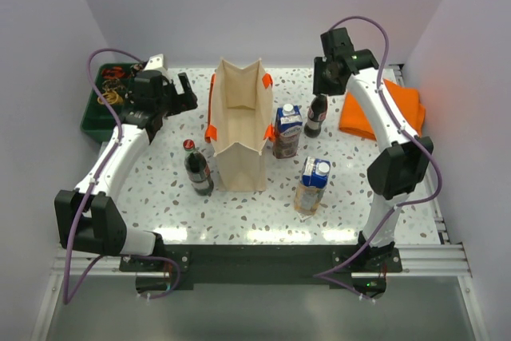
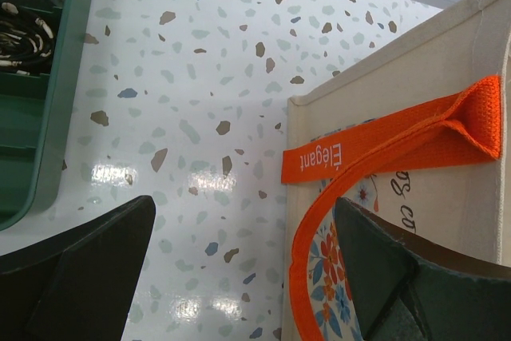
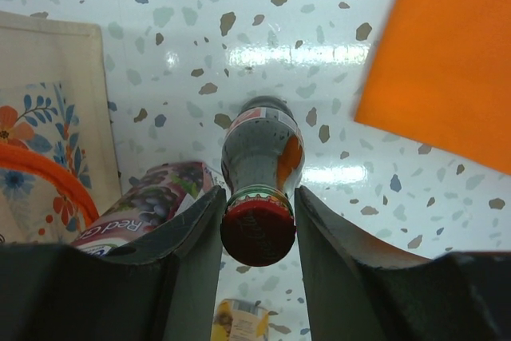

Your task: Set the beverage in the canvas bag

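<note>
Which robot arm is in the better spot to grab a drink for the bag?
Right. The right gripper has a finger on each side of the top of the dark soda bottle. The left gripper is open beside the canvas bag, with no drink between its fingers.

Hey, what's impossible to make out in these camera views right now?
- Right wrist: whether jaws of the right gripper press the cola bottle; gap too fine.
- Left wrist: canvas bag print, cut off by frame edge and left gripper.
- Top external: green tray contents, too small.
</note>
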You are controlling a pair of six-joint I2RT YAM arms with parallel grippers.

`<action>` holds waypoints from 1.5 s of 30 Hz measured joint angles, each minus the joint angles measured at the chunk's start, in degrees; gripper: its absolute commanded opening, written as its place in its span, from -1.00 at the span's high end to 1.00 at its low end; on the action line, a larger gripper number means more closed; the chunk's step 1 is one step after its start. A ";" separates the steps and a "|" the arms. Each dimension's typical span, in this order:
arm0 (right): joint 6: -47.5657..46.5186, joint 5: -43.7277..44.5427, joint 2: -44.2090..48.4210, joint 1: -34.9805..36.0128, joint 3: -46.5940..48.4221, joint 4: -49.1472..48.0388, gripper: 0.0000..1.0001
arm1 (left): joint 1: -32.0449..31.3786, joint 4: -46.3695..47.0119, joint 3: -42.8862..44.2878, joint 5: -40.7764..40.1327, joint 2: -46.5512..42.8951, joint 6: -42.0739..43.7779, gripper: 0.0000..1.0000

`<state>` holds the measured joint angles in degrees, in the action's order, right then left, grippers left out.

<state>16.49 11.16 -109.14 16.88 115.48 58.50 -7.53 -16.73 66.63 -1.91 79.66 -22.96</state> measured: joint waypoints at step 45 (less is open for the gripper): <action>-1.18 1.33 -2.12 0.07 13.79 5.88 1.00 | 0.00 -0.04 0.00 0.15 0.09 0.02 -1.00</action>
<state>15.31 12.49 -111.26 16.95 129.27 64.38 -7.53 -16.78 66.63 -1.76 79.75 -22.94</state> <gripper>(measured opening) 0.346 0.997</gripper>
